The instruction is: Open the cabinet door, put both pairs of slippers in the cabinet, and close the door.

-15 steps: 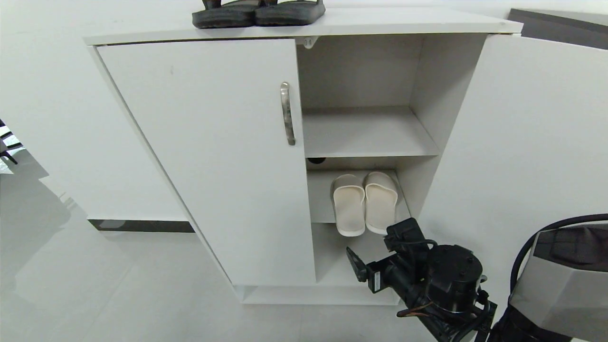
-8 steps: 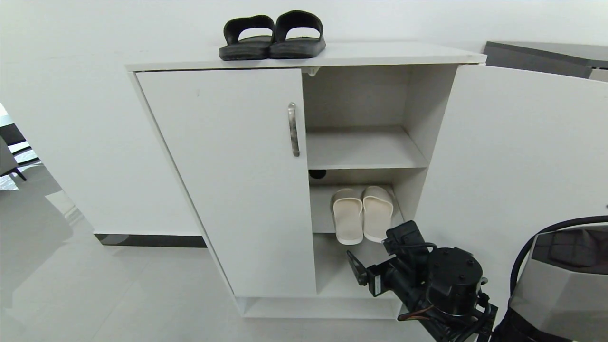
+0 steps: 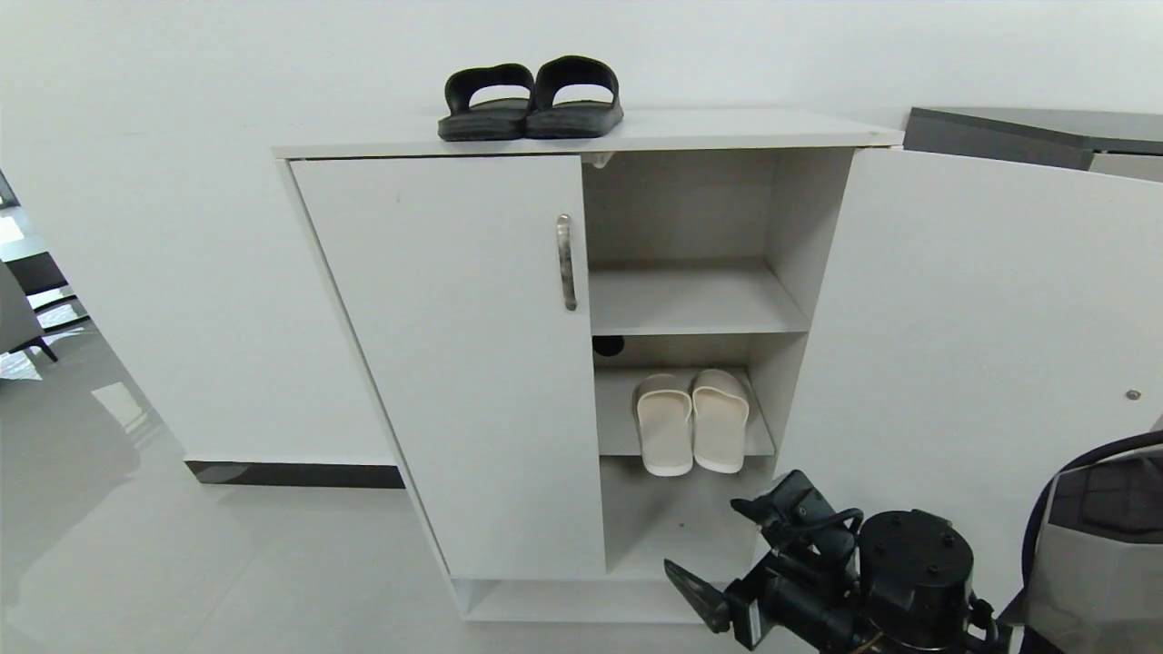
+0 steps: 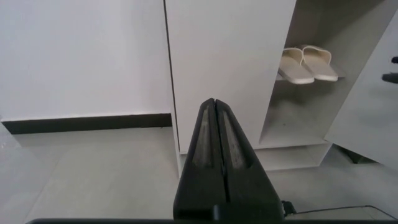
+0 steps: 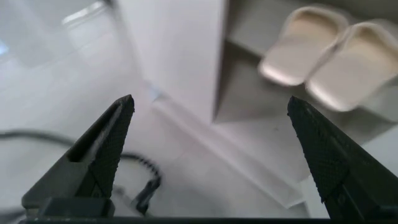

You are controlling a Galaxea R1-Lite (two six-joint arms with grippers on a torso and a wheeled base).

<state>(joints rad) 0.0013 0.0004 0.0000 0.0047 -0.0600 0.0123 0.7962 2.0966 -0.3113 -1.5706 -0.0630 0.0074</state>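
Note:
The white cabinet (image 3: pixel 581 132) has its left door (image 3: pixel 472 363) closed and its right door (image 3: pixel 981 336) swung wide open. A pair of black slippers (image 3: pixel 531 100) rests on the cabinet top. A pair of white slippers (image 3: pixel 692 420) lies side by side on the middle shelf, toes inward, and also appears as white slippers (image 4: pixel 308 62) and white slippers (image 5: pixel 329 56). My right gripper (image 3: pixel 736 549) is open and empty, low in front of the open compartment, below the white pair; its jaws (image 5: pixel 211 104) spread wide. My left gripper (image 4: pixel 214 106) is shut, empty, facing the closed door's lower part.
The open door stands out close beside my right arm. The upper shelf (image 3: pixel 690 304) and bottom compartment (image 3: pixel 672 527) hold nothing. Pale tiled floor (image 3: pixel 227 563) spreads to the left. A dark baseboard (image 3: pixel 291 474) runs along the wall, and a dark grey unit (image 3: pixel 1036 132) stands at the back right.
The head camera has moved: the cabinet looks farther off and the black slippers are now fully in view. My right gripper sits lower in the picture, still open.

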